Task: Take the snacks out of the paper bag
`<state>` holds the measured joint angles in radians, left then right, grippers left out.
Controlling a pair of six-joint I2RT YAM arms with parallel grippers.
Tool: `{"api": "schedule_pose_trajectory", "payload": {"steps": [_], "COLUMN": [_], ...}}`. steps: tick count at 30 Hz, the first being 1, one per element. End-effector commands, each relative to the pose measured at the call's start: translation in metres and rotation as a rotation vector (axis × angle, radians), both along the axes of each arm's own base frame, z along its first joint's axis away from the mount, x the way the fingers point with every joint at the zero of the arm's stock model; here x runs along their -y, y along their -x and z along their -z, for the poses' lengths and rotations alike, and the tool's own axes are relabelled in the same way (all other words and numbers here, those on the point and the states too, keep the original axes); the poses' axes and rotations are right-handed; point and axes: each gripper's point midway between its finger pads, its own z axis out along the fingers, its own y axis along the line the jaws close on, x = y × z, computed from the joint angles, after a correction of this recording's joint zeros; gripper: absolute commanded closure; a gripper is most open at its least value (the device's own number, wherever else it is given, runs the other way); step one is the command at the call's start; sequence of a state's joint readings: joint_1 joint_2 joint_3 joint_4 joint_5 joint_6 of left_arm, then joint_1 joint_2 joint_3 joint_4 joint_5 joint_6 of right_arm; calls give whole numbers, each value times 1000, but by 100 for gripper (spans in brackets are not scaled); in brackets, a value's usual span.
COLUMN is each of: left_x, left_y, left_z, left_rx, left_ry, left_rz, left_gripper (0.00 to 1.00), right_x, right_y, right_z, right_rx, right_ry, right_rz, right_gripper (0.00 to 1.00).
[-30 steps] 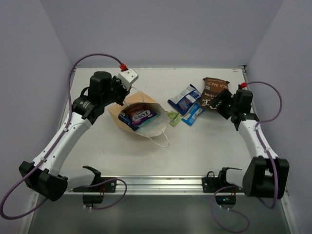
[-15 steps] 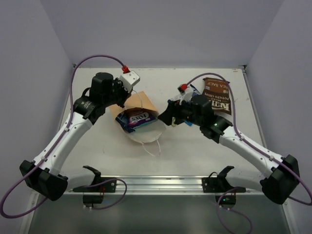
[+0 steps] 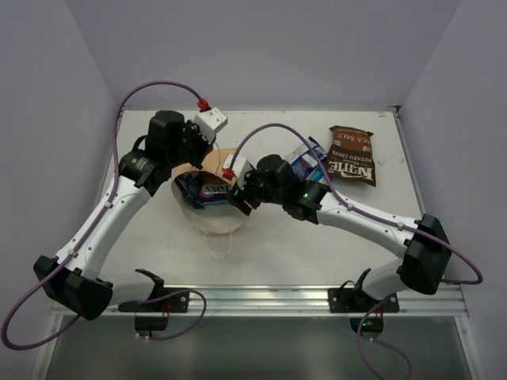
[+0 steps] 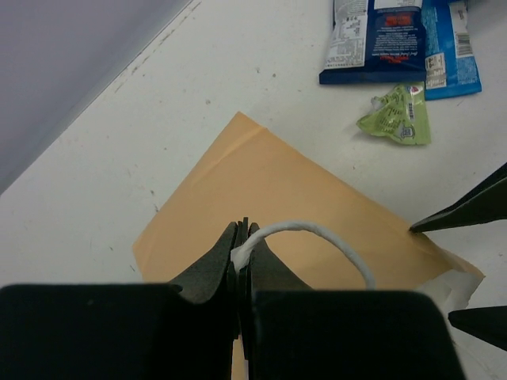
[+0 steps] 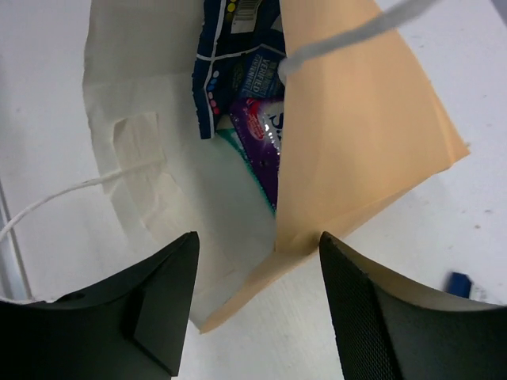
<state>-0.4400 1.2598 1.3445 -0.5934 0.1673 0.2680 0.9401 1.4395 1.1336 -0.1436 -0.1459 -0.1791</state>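
Ahead of the right gripper (image 5: 257,237), the paper bag's (image 5: 364,134) tan wall hides most of a purple packet (image 5: 265,138), and a dark-blue packet (image 5: 230,47) beyond it is cut off by the top edge. The string handle (image 5: 372,25) up to its right is blurred. Past the left gripper (image 4: 244,245), blue-white packets (image 4: 396,39) run off the top edge, and the green wrapper's (image 4: 396,117) lettering is too small to read. That gripper's own body covers the bag's near end.

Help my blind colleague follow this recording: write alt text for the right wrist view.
The right gripper, its two black fingers spread open, faces the mouth of a tan kraft paper bag. Inside its white lining sit a glossy dark-blue packet and a purple packet; a thin white string handle trails to the left.
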Motion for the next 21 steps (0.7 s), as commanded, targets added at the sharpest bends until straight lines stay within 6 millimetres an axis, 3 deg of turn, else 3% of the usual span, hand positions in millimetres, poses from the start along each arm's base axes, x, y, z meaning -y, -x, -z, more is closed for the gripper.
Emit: {"api": "schedule_pose_trajectory", "payload": {"steps": [1,3,7,11,15,17,18,21], "left_x": [4,4,9,13,15,17,17,17], "left_y": [-6,-8,-9,-13,-16,-17,-17,-18], "left_z": [-30,-31,-36,-41,-44,-43,-46,-46], "left_rx": [60,55,47,42,36,23,28,24], "left_ry": [49,55,89,111,124,127,130,124], "left_rz": [-15,-27,-24,-29,-38,-33,-30,-32], "left_gripper": [100,100,100,100,100,100,100,100], "right_x": [-8,-11,-6,-15,-36,-49,-55,-74], "right_y": [-9,-3,12,29,45,47,44,34], "right_z": [-33,-48,-78,-86,-66,-65,-52,-36], "right_rx": [211,211,160,106,18,11,-8,-16], "right_ry": [75,33,-86,-180,-212,-255,-245,-258], "right_rz": [-77,-83,-51,-66,-123,-138,-135,-132], "right_gripper": [36,44,50,52,53,53,53,53]}}
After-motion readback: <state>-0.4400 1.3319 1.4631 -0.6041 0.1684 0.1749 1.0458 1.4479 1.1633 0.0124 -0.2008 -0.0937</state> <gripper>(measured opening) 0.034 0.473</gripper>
